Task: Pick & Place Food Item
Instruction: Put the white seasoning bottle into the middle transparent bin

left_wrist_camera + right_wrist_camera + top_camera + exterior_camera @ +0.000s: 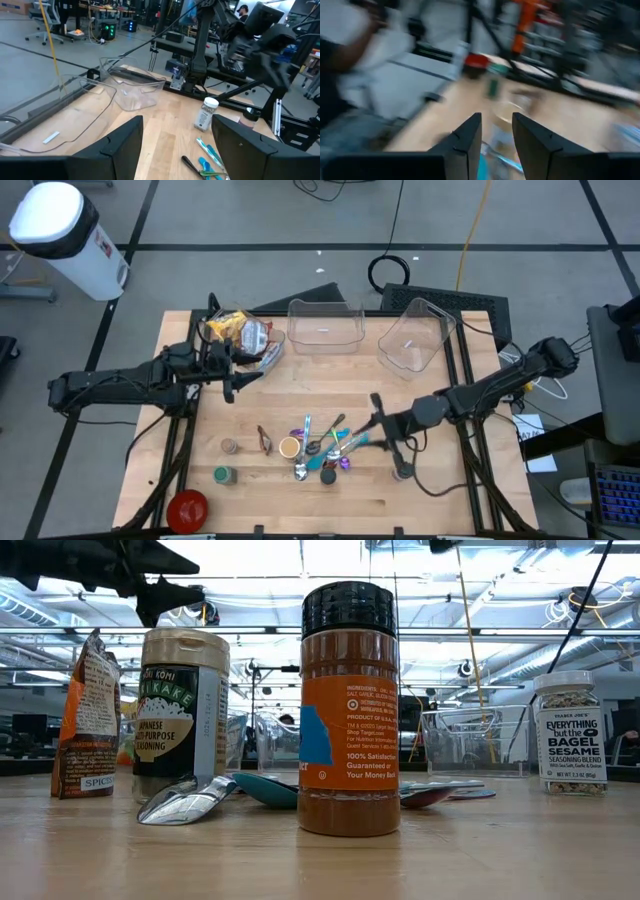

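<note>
Food item: the snack bags (pixel 238 333) lie in a third clear bin at the upper left of the tabletop (pixel 330 480) in the high view, just left of the two clear bins. I judge the things on the table by the right end effector the likeliest to pick.
Left end effector: mine sits at (pixel 228 375), just below the bags, arm reaching in from the left edge. In the left wrist view my fingers (pixel 120 145) stand apart with nothing between them.
Right end effector: at (pixel 376 423), centre right of the high view, above the cluster of spoons (pixel 325 448). In the right wrist view the fingers (pixel 465 142) show a narrow gap; I see nothing held.
Drop point: the nearer clear bin (pixel 324 326) is at upper centre, the tilted one (pixel 412 338) to its right. Both look empty.
Step in hand, as I judge it: bring the right end effector onto the things on the table and close on one.
How to do it well: come down on a single thing, not the middle of the cluster, so I lift one and not several. Crinkly foil slips, so close fully before lifting.
Risk: dragging the neighbouring things along.
Leave alone: the spice jars (pixel 227 472) at lower left and the red lid (pixel 187 507).
</note>
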`<action>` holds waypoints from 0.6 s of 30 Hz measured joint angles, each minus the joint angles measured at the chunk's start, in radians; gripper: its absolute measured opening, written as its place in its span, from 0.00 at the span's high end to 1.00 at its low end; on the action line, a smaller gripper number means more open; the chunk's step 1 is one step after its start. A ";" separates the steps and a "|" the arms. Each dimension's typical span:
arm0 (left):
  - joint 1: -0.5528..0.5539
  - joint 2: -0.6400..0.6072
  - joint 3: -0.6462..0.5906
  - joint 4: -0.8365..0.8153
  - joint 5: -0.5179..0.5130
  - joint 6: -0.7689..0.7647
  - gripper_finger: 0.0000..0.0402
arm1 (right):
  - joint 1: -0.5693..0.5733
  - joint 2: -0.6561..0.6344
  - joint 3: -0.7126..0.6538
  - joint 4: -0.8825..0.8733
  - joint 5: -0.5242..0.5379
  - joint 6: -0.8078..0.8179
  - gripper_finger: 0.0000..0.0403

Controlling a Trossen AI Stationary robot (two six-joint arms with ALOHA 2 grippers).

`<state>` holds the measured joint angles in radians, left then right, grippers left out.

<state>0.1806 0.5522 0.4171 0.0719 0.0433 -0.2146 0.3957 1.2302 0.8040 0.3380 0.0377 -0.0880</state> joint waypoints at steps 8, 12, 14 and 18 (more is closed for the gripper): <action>0.000 0.000 0.000 -0.001 0.000 0.002 0.40 | 0.048 0.053 0.000 0.117 -0.168 -0.006 0.56; 0.000 0.005 0.000 -0.002 0.000 0.002 0.40 | 0.099 0.052 0.000 0.063 -0.077 -0.001 0.40; 0.000 0.006 0.000 -0.001 0.000 0.002 0.40 | 0.140 0.037 0.009 -0.040 0.067 -0.005 0.34; 0.000 0.007 0.000 -0.002 0.000 0.002 0.40 | 0.222 0.002 0.073 -0.342 0.466 0.081 0.29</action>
<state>0.1806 0.5591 0.4171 0.0700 0.0429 -0.2127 0.6174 1.2323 0.8766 -0.0037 0.5041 -0.0075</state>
